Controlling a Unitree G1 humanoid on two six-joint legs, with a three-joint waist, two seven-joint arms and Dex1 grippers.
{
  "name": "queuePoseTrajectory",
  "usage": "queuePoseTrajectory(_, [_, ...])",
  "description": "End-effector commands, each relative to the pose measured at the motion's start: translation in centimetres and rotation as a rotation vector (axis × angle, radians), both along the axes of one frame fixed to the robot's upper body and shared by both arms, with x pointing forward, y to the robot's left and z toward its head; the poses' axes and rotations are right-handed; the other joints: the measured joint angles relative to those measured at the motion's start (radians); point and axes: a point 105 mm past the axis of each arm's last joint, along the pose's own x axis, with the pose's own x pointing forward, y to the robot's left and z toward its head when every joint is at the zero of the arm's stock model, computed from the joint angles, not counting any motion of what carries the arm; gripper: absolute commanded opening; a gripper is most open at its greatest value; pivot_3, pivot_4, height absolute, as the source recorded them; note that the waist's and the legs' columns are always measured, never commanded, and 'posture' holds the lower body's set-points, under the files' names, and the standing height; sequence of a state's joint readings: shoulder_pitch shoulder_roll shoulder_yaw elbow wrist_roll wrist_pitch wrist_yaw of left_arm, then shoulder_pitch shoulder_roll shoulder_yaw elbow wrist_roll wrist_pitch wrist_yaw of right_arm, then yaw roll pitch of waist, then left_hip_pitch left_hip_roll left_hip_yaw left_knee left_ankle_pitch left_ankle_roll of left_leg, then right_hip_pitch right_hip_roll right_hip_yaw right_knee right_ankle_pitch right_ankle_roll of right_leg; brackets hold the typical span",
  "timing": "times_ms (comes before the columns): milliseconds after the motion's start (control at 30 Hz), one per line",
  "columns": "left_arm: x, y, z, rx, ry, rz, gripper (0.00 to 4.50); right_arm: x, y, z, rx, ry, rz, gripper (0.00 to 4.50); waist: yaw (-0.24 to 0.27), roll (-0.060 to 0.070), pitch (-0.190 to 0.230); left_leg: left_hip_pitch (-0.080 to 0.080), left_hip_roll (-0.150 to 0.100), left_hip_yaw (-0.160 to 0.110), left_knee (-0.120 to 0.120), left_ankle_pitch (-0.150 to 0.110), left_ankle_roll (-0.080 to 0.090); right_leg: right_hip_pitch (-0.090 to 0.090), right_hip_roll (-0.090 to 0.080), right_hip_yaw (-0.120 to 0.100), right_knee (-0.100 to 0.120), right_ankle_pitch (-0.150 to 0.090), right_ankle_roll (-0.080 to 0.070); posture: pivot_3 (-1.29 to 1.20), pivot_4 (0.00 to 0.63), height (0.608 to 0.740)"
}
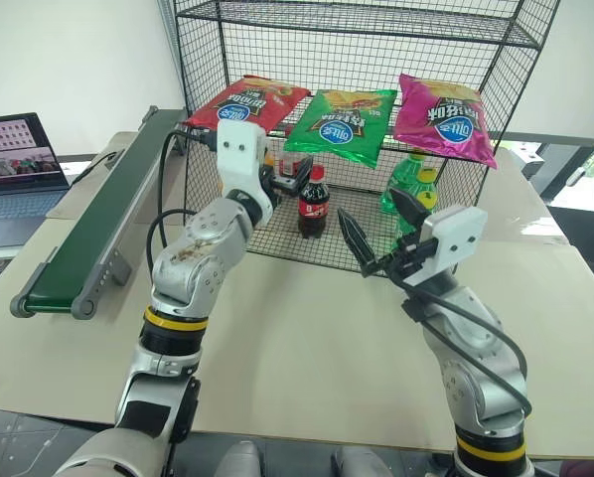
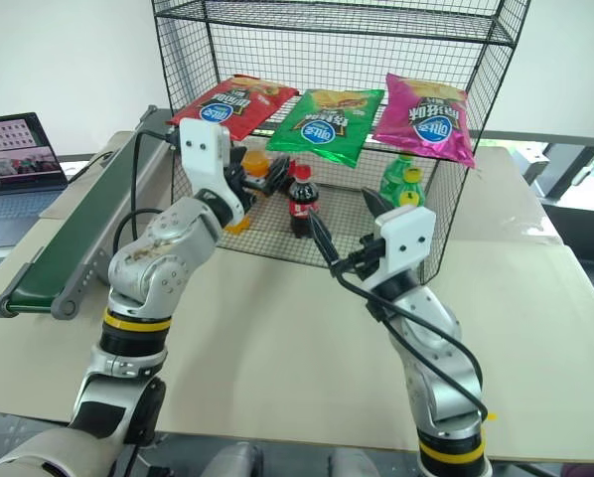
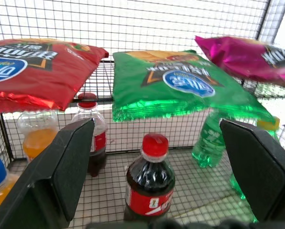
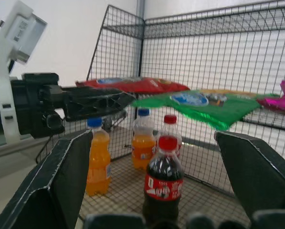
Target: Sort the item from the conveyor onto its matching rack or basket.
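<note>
The right gripper [image 1: 381,231] is hanging nearest, in front of the rack [image 1: 357,30], with its fingers spread wide and nothing in them. The left gripper [image 1: 282,184] is reaching just inside the rack's front by the cola bottle [image 1: 314,202], wide open and empty too. Past them, the green chip bag [image 1: 343,123] is lying flat on the rack's middle shelf, between the red bag [image 1: 247,102] and the magenta bag [image 1: 443,118]. It is shiny and crinkly, with a round blue logo; the writing is too small to read. Its long side is running front to back.
</note>
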State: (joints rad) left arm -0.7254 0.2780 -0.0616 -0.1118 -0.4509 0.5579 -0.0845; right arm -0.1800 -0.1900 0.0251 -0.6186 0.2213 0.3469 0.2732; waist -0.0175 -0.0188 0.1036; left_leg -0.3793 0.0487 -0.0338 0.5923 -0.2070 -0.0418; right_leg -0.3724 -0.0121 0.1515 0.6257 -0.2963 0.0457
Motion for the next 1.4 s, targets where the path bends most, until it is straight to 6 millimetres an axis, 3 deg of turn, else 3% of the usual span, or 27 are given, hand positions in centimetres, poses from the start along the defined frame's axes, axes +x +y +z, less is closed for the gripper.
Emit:
queuePoseTrajectory(33, [-1.0, 0.6, 0.2, 0.118, -0.151, -0.049, 4.44, -1.1, -0.3, 0.1, -0.008, -0.035, 0.028, 4.50, -0.002, 0.000, 0.000, 0.000, 0.000, 0.000, 0.000, 0.000, 0.000, 0.000, 0.000, 0.000, 0.000, 0.000, 0.000, 0.00, 0.150, 0.738])
queuePoseTrajectory(167, [-1.8, 0.8, -2.8, 0.187, -0.126, -0.129, 4.44, -1.3, -0.7, -1.5, -0.034, 0.005, 0.032, 4.50, 0.000, 0.000, 0.000, 0.001, 0.000, 0.000, 0.000, 0.000, 0.000, 0.002, 0.000, 0.000, -0.001, 0.000, 0.000, 0.00, 0.150, 0.738])
queuePoseTrajectory(367, [-2.8, 2.8, -7.8, 0.233, -0.040, -0.133, 4.44, -1.6, -1.3, -3.5, -0.053, 0.056, 0.029, 4.50, -0.001, 0.000, 0.000, 0.001, 0.000, 0.000, 0.000, 0.000, 0.001, 0.002, 0.000, 0.000, -0.001, 0.000, 0.000, 0.00, 0.150, 0.738])
queuePoseTrajectory(467, [-4.1, 4.5, -11.2, 0.254, 0.040, -0.117, 4.44, -1.8, -1.9, -5.3, -0.069, 0.099, 0.015, 4.50, -0.002, 0.001, -0.001, 0.002, 0.000, 0.000, 0.000, -0.001, 0.002, 0.002, 0.000, 0.000, -0.001, -0.001, 0.000, 0.00, 0.150, 0.738])
queuePoseTrajectory(733, [-6.1, 10.1, -16.2, 0.251, 0.246, 0.067, 4.44, -2.3, -3.8, -7.6, -0.100, 0.162, -0.056, 4.50, -0.002, 0.000, 0.000, 0.003, 0.001, 0.000, 0.001, -0.002, 0.003, 0.003, 0.000, 0.000, 0.000, -0.004, 0.004, 0.00, 0.150, 0.738])
queuePoseTrajectory(900, [-6.4, 12.1, -16.8, 0.295, 0.246, 0.158, 4.44, -2.0, -4.6, -8.4, -0.103, 0.197, -0.122, 4.50, 0.000, 0.000, 0.000, 0.003, 0.001, 0.000, 0.001, -0.002, 0.003, 0.003, 0.000, 0.000, 0.000, -0.004, 0.004, 0.00, 0.150, 0.738])
queuePoseTrajectory(1067, [-6.5, 11.5, -16.3, 0.281, 0.220, 0.132, 4.44, -1.9, -5.1, -9.4, -0.099, 0.233, -0.165, 4.50, 0.000, 0.000, 0.000, 0.003, 0.001, 0.000, 0.001, -0.002, 0.003, 0.003, 0.000, 0.000, 0.000, -0.003, 0.002, 0.00, 0.150, 0.738])
queuePoseTrajectory(1267, [-7.1, 11.6, -16.2, 0.275, 0.218, 0.135, 4.44, -1.7, -6.3, -12.1, -0.124, 0.326, -0.249, 4.50, -0.003, 0.000, 0.000, 0.003, 0.001, 0.000, 0.000, -0.002, 0.003, 0.003, 0.000, 0.000, 0.000, -0.003, 0.002, 0.00, 0.150, 0.738])
queuePoseTrajectory(1400, [-7.4, 11.4, -16.6, 0.278, 0.226, 0.126, 4.44, -1.5, -6.4, -12.2, -0.122, 0.323, -0.266, 4.50, -0.005, 0.001, 0.000, 0.003, 0.001, 0.000, 0.000, -0.002, 0.003, 0.003, 0.000, 0.000, 0.000, -0.003, 0.001, 0.00, 0.150, 0.738])
